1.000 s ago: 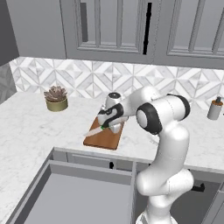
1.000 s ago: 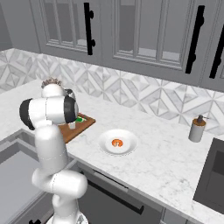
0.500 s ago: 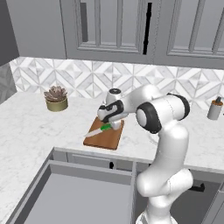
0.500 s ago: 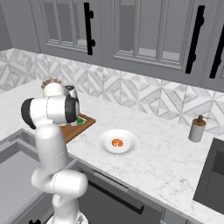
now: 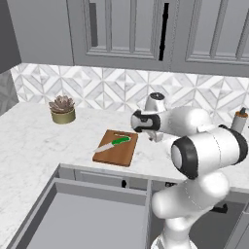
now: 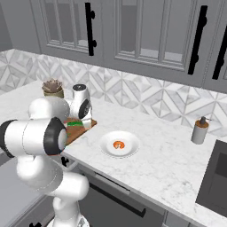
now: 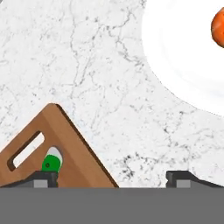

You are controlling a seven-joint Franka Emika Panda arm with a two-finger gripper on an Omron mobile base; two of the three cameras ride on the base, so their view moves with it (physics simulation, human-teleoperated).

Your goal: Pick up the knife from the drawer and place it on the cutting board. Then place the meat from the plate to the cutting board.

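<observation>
The knife point(image 5: 115, 142), green-handled with a pale blade, lies flat on the reddish-brown cutting board point(image 5: 118, 152). My gripper point(image 5: 154, 137) hangs open just right of the board, above bare counter, with nothing between its fingers. In the hand view its fingertips point(image 7: 44, 176) stand wide apart; the board's corner point(image 7: 70, 151) and the knife's green end point(image 7: 51, 163) are at the lower left, and the white plate point(image 7: 179, 57) with the orange-red meat point(image 7: 218, 26) is at the upper right. The plate point(image 6: 108, 148) holds the meat point(image 6: 118, 144) right of the board point(image 6: 75, 133). The grey drawer point(image 5: 92, 221) stands open below the counter.
A potted succulent point(image 5: 62, 110) sits at the back left of the counter. A soap dispenser point(image 6: 199, 130) stands near the dark sink point(image 6: 215, 177) at the far right. Wall cabinets with black handles hang above the tiled backsplash.
The gripper opened and let go of the knife, which now lies on the cutting board. The hand has moved right, off the board toward the plate.
</observation>
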